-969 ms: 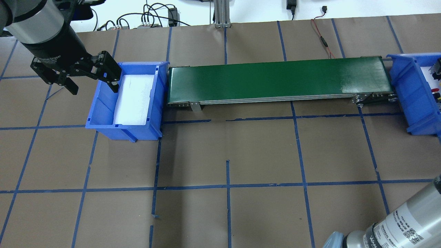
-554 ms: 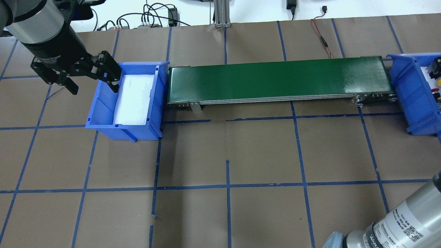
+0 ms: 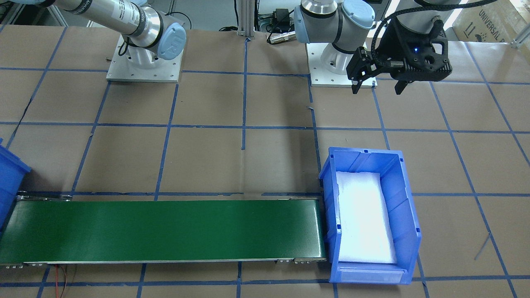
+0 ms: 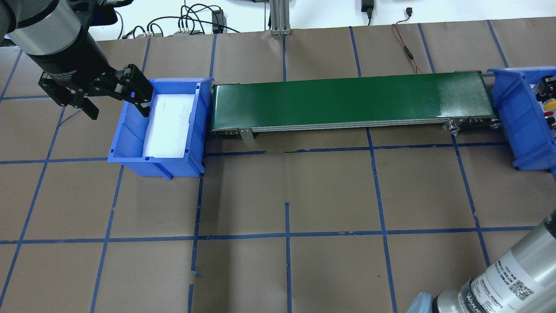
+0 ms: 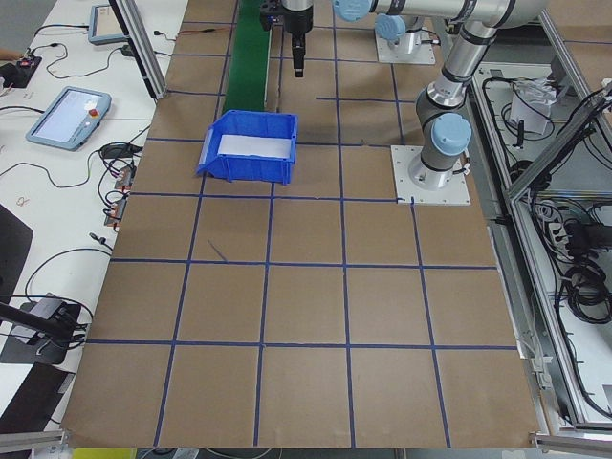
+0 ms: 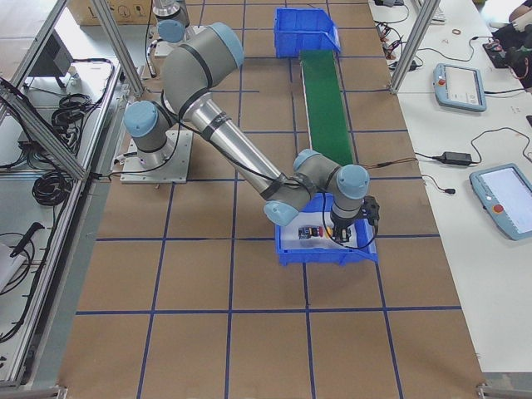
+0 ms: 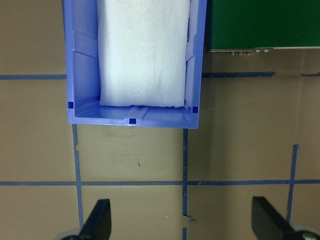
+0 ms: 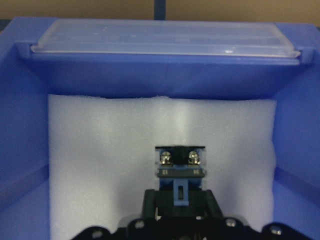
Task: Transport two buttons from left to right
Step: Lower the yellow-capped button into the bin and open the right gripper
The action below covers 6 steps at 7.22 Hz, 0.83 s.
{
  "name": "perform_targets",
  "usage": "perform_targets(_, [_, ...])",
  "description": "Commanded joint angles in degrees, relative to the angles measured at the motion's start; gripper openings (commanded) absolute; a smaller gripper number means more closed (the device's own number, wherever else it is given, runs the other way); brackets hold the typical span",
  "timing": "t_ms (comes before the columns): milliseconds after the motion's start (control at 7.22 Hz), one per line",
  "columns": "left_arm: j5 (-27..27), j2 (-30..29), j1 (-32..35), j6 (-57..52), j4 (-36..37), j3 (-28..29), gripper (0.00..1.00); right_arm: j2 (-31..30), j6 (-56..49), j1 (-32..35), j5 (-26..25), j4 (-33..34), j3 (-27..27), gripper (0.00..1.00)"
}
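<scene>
My right gripper (image 8: pixel 179 197) is inside the right blue bin (image 4: pixel 508 108), shut on a button whose grey contact block (image 8: pixel 179 161) with two screws shows just above the white foam. At the overhead view's right edge this button's yellow cap (image 4: pixel 551 103) shows, with the red button (image 4: pixel 549 114) lying beside it in the same bin. The exterior right view shows the gripper (image 6: pixel 347 231) low in that bin. My left gripper (image 4: pixel 115 99) is open and empty, hovering by the left blue bin (image 4: pixel 130 143), which holds only white foam.
A green conveyor belt (image 4: pixel 347 100) runs between the two bins and carries nothing. Brown paper with blue tape lines covers the table. Cables lie along the table's far edge (image 4: pixel 191 21).
The yellow cap at the right bin has shifted a little toward the red button. The left arm has not moved.
</scene>
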<state>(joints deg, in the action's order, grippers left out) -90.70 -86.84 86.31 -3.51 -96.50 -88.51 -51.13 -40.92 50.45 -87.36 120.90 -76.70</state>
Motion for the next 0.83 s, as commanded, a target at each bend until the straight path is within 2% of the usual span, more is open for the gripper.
perform_targets(0, [0.0, 0.0, 0.0, 0.1, 0.0, 0.0, 1.00, 0.6, 0.0, 0.0, 0.3, 0.7, 0.1, 0.12])
perform_targets(138, [0.0, 0.0, 0.0, 0.0, 0.0, 0.0, 1.00, 0.9, 0.0, 0.0, 0.3, 0.9, 0.1, 0.16])
perform_targets(277, [0.0, 0.0, 0.0, 0.0, 0.0, 0.0, 1.00, 0.9, -1.6, 0.0, 4.3, 3.4, 0.0, 0.51])
perform_targets(415, [0.0, 0.0, 0.1, 0.0, 0.0, 0.0, 1.00, 1.0, -2.5, -0.1, 6.7, 3.9, -0.2, 0.71])
perform_targets(692, [0.0, 0.0, 0.1, 0.0, 0.0, 0.0, 1.00, 0.7, -2.1, -0.1, 6.8, 3.9, -0.5, 0.91])
